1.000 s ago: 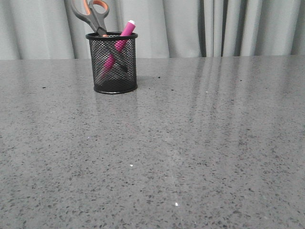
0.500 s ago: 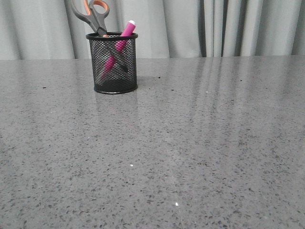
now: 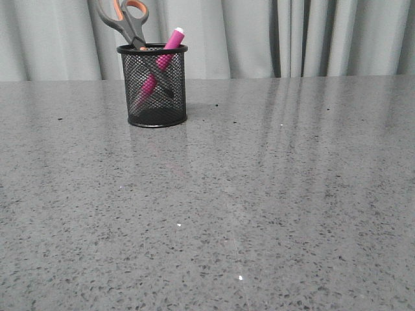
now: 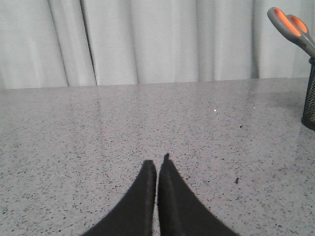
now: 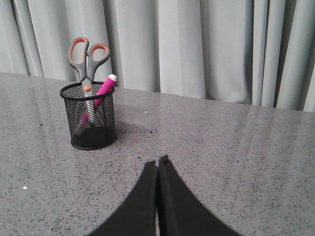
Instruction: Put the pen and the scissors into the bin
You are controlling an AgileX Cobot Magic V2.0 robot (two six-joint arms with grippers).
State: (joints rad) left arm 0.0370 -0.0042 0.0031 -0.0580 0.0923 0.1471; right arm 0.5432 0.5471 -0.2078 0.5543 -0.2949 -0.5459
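Observation:
The black mesh bin [image 3: 153, 84] stands upright on the grey table left of centre. The scissors [image 3: 127, 23] stand in it, blades down, grey-and-orange handles above the rim. The pink pen [image 3: 166, 50] leans in it with its white tip up. All three also show in the right wrist view: the bin [image 5: 89, 116], the scissors [image 5: 86, 55] and the pen [image 5: 103, 90]. The left wrist view shows the bin's edge [image 4: 310, 94] and the scissors' handles [image 4: 291, 28]. My left gripper [image 4: 157, 163] and right gripper [image 5: 158, 161] are shut and empty, low over the table, well short of the bin.
The speckled grey table [image 3: 259, 194] runs back to a grey curtain [image 3: 292, 35] behind it. Nothing else stands on the table in these views. Neither arm shows in the front view.

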